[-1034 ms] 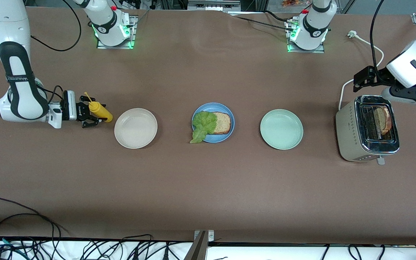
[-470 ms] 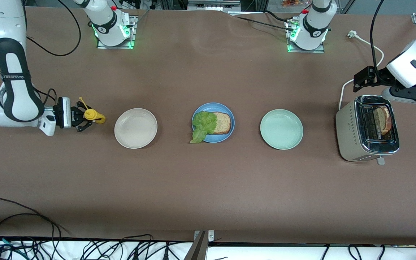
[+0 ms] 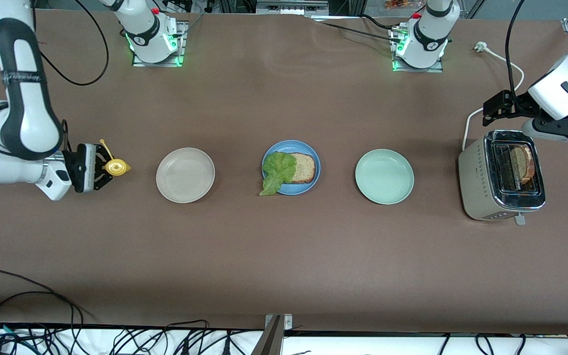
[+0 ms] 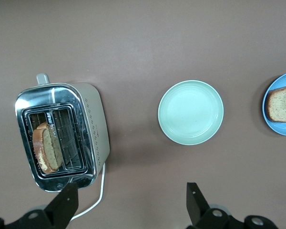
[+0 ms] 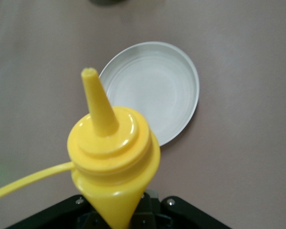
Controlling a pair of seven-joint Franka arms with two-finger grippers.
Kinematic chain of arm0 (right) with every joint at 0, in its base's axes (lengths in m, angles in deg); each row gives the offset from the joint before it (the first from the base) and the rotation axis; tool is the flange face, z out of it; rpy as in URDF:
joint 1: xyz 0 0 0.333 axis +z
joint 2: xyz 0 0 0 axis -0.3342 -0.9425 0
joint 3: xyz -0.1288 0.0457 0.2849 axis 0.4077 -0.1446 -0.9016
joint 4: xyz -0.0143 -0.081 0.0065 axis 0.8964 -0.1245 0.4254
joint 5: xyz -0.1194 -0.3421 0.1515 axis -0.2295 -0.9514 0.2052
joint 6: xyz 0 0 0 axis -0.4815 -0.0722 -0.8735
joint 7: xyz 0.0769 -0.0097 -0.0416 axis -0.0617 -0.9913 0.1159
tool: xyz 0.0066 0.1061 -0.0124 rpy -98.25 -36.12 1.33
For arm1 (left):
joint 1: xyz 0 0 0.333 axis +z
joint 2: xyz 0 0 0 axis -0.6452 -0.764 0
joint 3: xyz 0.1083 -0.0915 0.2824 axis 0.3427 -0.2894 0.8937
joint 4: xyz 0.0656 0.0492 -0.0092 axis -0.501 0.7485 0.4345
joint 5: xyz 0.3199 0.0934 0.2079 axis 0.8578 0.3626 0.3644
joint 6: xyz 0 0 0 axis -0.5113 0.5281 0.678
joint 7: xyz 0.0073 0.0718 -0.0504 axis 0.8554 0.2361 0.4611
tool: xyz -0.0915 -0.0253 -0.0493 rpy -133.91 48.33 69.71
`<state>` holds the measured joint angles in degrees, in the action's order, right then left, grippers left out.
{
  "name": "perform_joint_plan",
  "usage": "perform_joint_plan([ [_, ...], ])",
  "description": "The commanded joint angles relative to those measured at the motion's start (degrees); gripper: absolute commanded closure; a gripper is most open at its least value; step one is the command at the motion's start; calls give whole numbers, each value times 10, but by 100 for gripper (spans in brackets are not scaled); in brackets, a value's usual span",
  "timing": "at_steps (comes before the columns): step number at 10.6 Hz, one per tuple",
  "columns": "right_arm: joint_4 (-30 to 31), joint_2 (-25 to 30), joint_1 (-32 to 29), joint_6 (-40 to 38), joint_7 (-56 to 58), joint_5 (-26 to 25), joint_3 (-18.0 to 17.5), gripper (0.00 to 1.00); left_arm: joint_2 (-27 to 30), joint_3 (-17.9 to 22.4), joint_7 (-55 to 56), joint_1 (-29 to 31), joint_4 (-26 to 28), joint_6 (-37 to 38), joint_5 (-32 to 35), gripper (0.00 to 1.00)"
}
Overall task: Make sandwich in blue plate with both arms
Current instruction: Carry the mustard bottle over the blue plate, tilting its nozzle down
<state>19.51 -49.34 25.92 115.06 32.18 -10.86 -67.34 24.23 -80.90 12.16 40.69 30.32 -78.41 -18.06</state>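
Where toaster (image 3: 502,174) stands, pale green plate (image 3: 384,176) nearby

Bright, even overhead light; yellow bottle (image 5: 112,157) close-up blurred.

Brown surface (image 3: 284,256). Blue plate (image 3: 308,149); green lettuce (image 3: 278,172); brown speckled bread slice (image 3: 302,168). Beige plate (image 3: 185,175). Pale green plate (image 3: 384,176). Yellow bottle (image 5: 112,157). Silver toaster (image 3: 481,187).
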Motion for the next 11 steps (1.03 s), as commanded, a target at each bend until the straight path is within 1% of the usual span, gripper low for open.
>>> perform_joint_plan([
  [1, -69, -5, 58, -10, -151, -107, -24, 95, 1, 3, -15, 1, -5, -1, -9, 0],
  [3, -107, -19, 120, -12, -220, -150, -23, 95, 1, 3, -15, 0, -5, -1, -8, 0],
  [5, -150, -41, 176, -14, -292, -226, -25, 94, 1, 3, -15, 0, -5, -1, -8, 0],
  [7, -154, -56, 215, -13, -340, -254, -25, 94, 1, 3, -15, 0, -5, -1, -8, 0],
  [8, -160, -63, 230, -13, -364, -278, -26, 94, 1, 3, -15, 0, -5, -1, -8, 0],
  [10, -165, -75, 279, -13, -398, -335, -25, 94, 1, 3, -15, 0, -5, -1, -8, 0],
  [11, -174, -90, 297, -13, -410, -364, -26, 92, 1, 3, -15, 0, -5, -1, -8, 0],
])
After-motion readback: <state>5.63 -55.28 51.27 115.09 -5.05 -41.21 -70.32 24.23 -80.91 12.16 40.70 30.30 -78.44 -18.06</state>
